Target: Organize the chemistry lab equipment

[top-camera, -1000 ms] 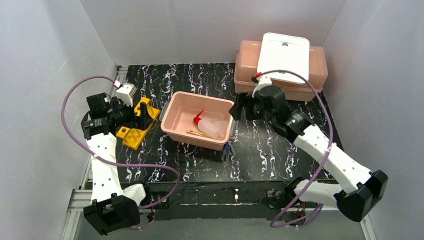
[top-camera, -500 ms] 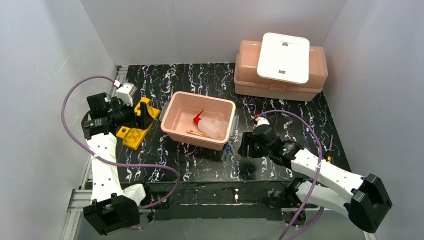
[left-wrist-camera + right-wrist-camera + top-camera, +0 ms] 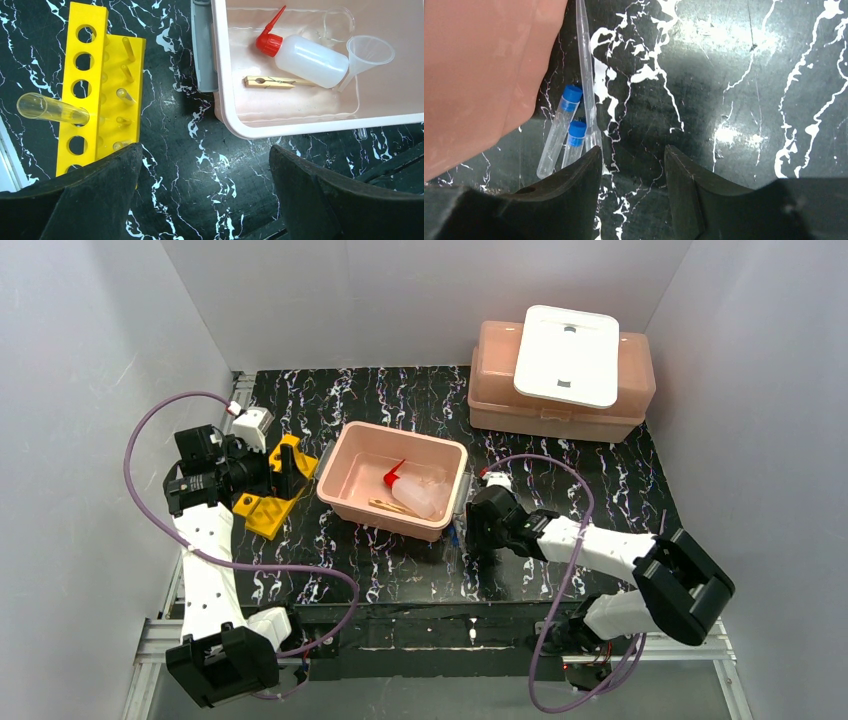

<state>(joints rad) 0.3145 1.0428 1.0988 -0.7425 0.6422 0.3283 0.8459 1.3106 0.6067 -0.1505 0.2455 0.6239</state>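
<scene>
The yellow test-tube rack [image 3: 272, 490] lies at the left, with one clear glass tube [image 3: 50, 109] stuck in a hole. My left gripper [image 3: 285, 472] hovers over it, open and empty [image 3: 205, 155]. The open pink tub [image 3: 345, 498] holds the squeeze bottle with red nozzle [image 3: 305, 57], a wooden clip [image 3: 270, 82], a clear funnel [image 3: 367, 52] and the small beaker [image 3: 337, 22]. Two blue-capped tubes [image 3: 561, 127] and a clear pipette [image 3: 586, 75] lie on the table by the tub's near right corner. My right gripper [image 3: 633, 155] is low just right of them, open and empty [image 3: 468, 532].
A closed pink tub [image 3: 560, 410] with a white lid [image 3: 568, 355] on top stands at the back right. The open tub has a grey latch [image 3: 202, 50] on its left side. White walls enclose the black marbled table [image 3: 400, 560].
My right arm has swung from beside the tub's far right corner down to the near right of the tub, low over the blue-capped tubes. The left arm has not moved.
</scene>
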